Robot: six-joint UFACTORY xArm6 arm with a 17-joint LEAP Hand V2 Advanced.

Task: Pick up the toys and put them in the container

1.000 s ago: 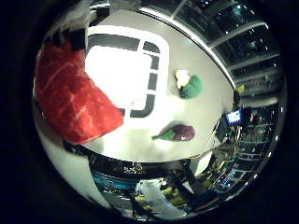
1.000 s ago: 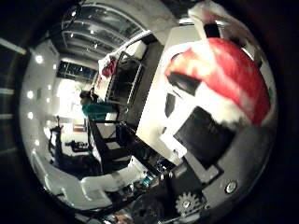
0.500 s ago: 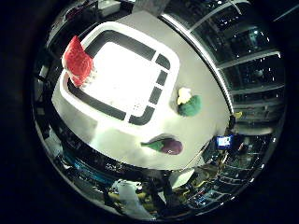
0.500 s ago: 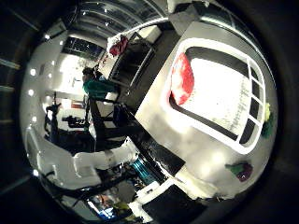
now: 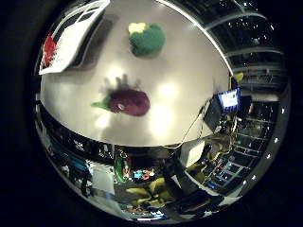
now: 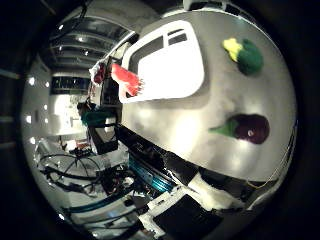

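A purple eggplant toy with a green stem (image 5: 128, 101) lies on the grey table (image 5: 180, 80), close below my palm. A green and yellow plush toy (image 5: 147, 39) lies on the table beyond it. The white container (image 6: 170, 65) stands further off on the same table. A red toy (image 6: 127, 80) rests in it, against the rim at one end. Only a white and black part of my hand (image 6: 190, 210) shows at the edge of the thumb side view. Nothing is held before the palm.
The table's edge (image 5: 142, 142) runs close to the eggplant toy. Past it the room holds furniture, a lit screen (image 5: 229, 99) and equipment. Bare tabletop lies between the container and the two loose toys.
A second ago the red toy filled the view close to my palm. It now lies in the container. My hand has moved off the container to over the eggplant toy.
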